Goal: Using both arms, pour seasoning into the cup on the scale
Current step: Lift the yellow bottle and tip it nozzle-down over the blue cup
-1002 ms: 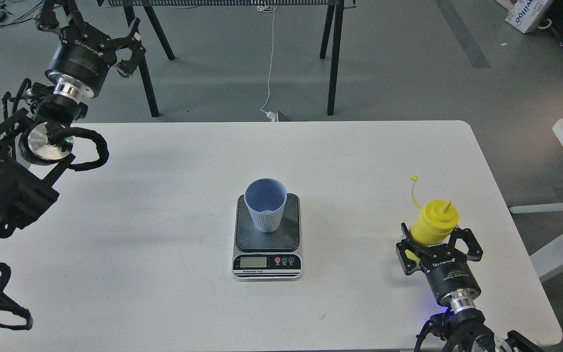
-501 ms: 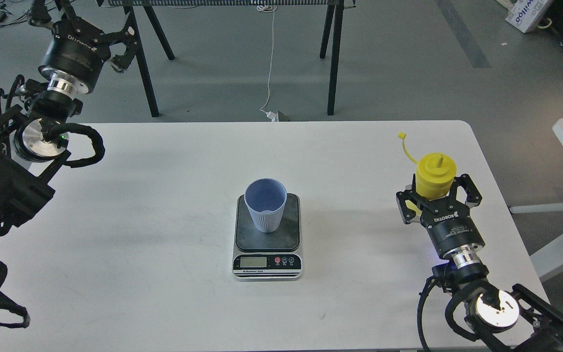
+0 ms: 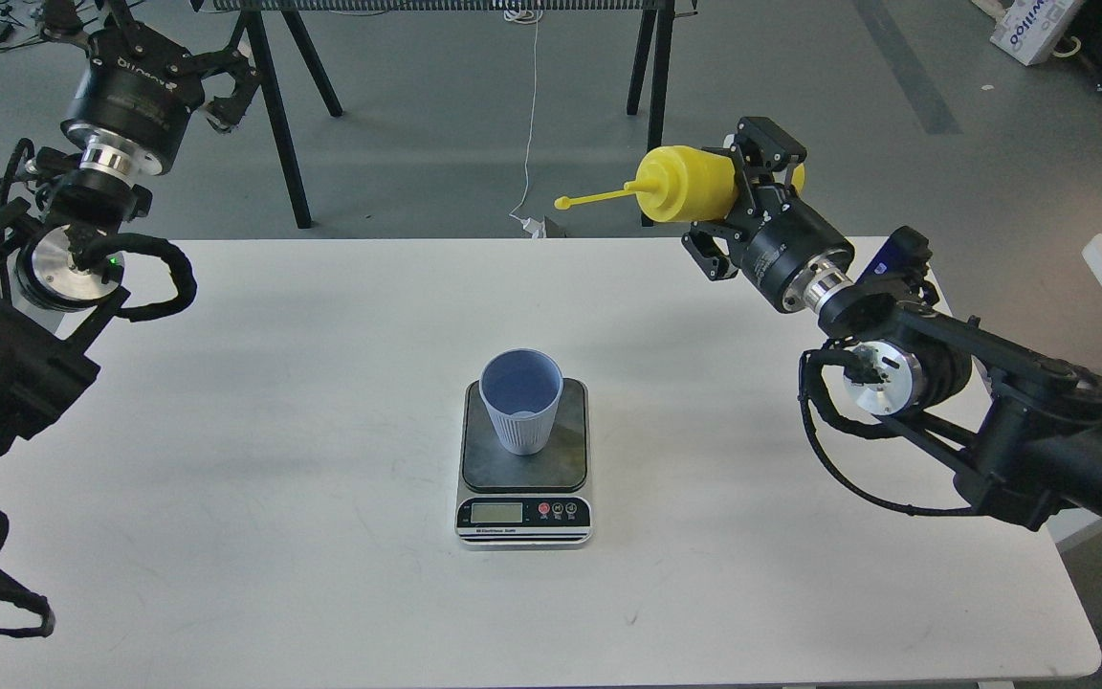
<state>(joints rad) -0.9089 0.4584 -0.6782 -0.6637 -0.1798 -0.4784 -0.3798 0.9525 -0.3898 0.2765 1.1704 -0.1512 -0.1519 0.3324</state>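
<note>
The right gripper (image 3: 738, 191) pinches the seasoning (image 3: 685, 184) around its body, fingers on either side, so the yellow bottle lies roughly on its side in the air above the far edge of the table (image 3: 321, 459), nozzle toward the left and the cap strap sticking out beyond it. The right arm reaches in from the near right corner, its forearm slanting up and leftward over the right part of the table. The cup (image 3: 520, 400) stands upright on the scale (image 3: 523, 464) near the table's middle, well apart from the bottle. The left gripper (image 3: 183, 72) hangs beyond the far left corner with nothing seen between its fingers, which seem spread, though the angle is poor.
</note>
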